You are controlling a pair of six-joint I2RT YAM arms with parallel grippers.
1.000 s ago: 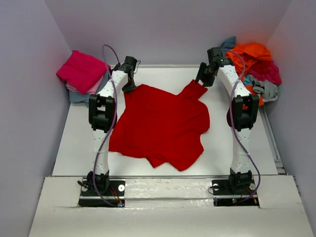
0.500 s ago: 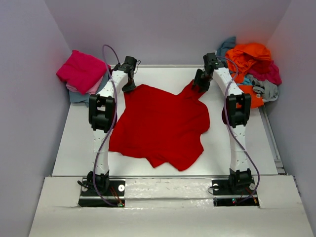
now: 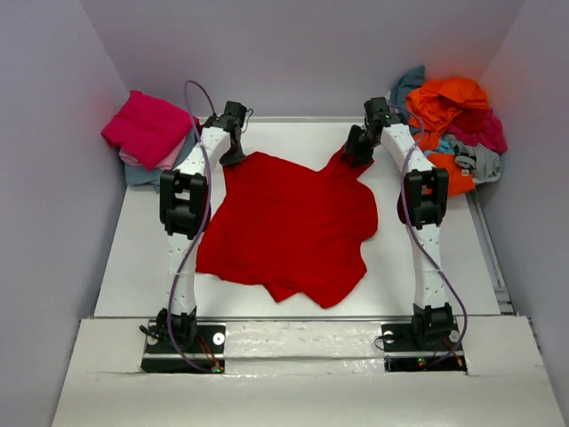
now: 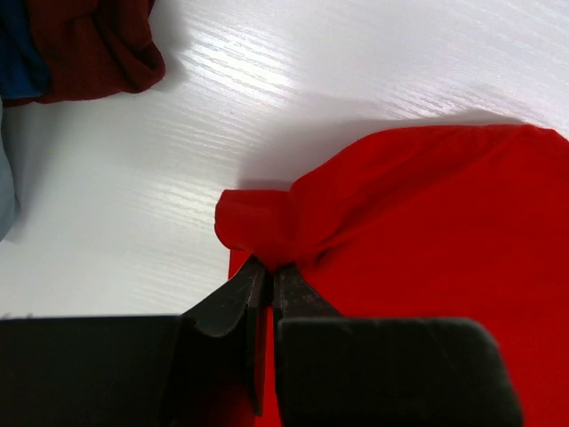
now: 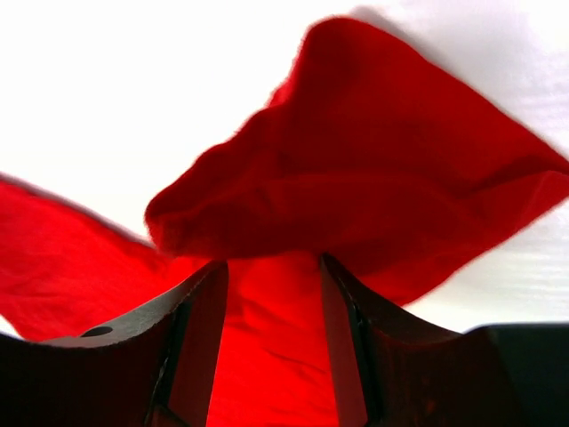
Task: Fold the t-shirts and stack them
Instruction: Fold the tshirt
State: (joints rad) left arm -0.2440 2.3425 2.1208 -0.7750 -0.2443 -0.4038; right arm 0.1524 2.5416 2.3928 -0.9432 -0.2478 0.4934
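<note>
White desk, pale lilac walls on three sides, both arm bases at the near edge.

Red t-shirt lies spread across the middle of the desk. It is mostly flat, rumpled along its near hem, with one sleeve drawn out toward the far-right side.

Left gripper is at the shirt's far-left corner. In the wrist view the left gripper's jaws are together, clamped on a small rolled fold of the red cloth, which bulges out just past the tips. The fold sits on the desk, not lifted.

Right gripper is at the far-right sleeve. In its wrist view the right gripper's jaws stand apart with red cloth filling the gap between the fingers. The sleeve is bunched up just beyond the tips. Can't tell if the pads actually press on it.

Folded stack sits by the far-left corner: magenta on top, pale pink and grey-blue edges showing beneath.

Loose heap sits by the far-right corner: orange on top, with magenta, grey and bluish cloth mixed in. Both piles are well apart from the red shirt.
</note>
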